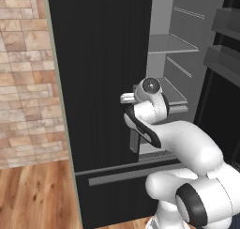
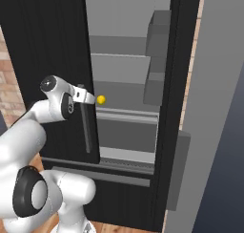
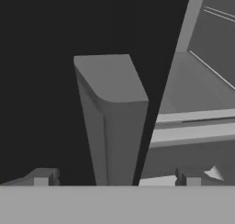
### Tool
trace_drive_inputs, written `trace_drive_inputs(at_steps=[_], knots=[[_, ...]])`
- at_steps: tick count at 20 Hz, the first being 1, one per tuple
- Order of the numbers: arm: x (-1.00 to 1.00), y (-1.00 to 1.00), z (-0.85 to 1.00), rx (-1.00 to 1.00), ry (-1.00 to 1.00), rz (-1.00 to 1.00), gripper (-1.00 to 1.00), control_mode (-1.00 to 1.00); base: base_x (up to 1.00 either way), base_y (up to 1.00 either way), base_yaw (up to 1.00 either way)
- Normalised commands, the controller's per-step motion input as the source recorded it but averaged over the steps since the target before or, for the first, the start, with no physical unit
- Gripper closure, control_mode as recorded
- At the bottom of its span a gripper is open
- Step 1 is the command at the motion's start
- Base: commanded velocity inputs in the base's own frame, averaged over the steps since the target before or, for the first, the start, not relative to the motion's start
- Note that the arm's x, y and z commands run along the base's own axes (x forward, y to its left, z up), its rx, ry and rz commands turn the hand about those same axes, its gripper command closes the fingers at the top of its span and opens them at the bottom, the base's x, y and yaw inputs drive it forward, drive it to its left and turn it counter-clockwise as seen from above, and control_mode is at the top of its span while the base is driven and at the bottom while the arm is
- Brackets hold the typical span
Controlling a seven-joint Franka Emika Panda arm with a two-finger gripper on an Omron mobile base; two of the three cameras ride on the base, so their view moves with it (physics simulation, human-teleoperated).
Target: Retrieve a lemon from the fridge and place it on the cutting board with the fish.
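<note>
- A brick wall (image 1: 23, 73) of tan, pink and cream blocks with pale mortar covers the left side of the left base view.
- A sliver of the same brick (image 2: 9, 91) shows at the left edge of the right base view.
- A wooden floor (image 1: 35, 197) of warm orange-brown planks runs below the wall.
- A plain light grey panel (image 2: 214, 84) rises on the right of the right base view.
- The light is even and soft, without hard shadows.
</note>
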Motion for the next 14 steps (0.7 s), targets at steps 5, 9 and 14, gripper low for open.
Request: trace_drive_inputs(at_steps=[5,9,14], knots=[[0.15,-0.03,0.00,0.00,0.05,0.00,-1.00,-1.00,0.00,0.00,0.00],[0.24,0.00,-0.06,0.00,0.00,0.00,-1.00,-1.00,0.00,0.00,0.00],[0.39,0.00,-0.10,0.00,-0.02,0.00,-1.00,-1.00,0.00,0.00,0.00]])
